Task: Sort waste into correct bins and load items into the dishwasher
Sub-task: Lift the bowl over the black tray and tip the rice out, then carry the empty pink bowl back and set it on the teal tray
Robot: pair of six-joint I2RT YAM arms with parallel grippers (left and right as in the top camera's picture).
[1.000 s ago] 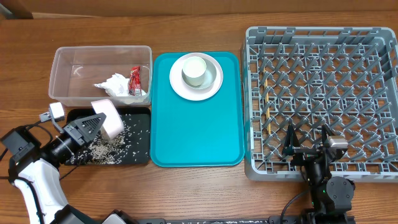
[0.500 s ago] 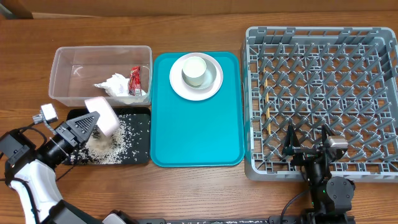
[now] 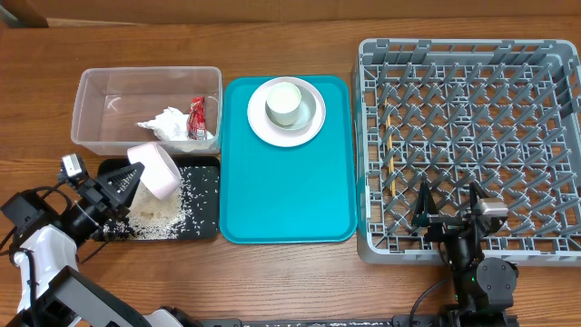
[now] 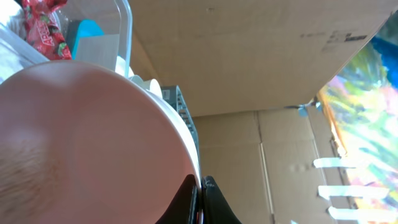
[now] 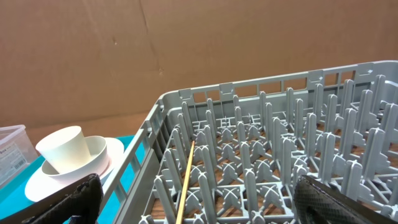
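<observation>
My left gripper (image 3: 134,180) is shut on the rim of the pale pink bowl (image 3: 156,170), which hangs tilted over the black tray (image 3: 207,227). White rice (image 3: 152,213) lies piled and scattered in that tray. In the left wrist view the pink bowl (image 4: 81,143) fills the left side, its rim pinched in the left gripper (image 4: 200,202). The clear tub (image 3: 145,71) holds the tissue (image 3: 166,124) and the red wrapper (image 3: 197,116). A white cup (image 3: 284,103) sits in the white bowl (image 3: 307,109) on the plate (image 3: 253,116). My right gripper (image 3: 448,204) stands open over the dish rack's (image 3: 363,136) front edge.
The teal serving tray (image 3: 286,195) lies between the bins and the rack, with the stacked crockery at its far end. A thin wooden stick (image 5: 186,180) rests among the rack's pegs near its left wall. Cardboard walls stand behind the table.
The left arm has swung the pink bowl a little over the black tray. The rice there has gone from a thin scatter to a thicker pile. The right arm has not moved.
</observation>
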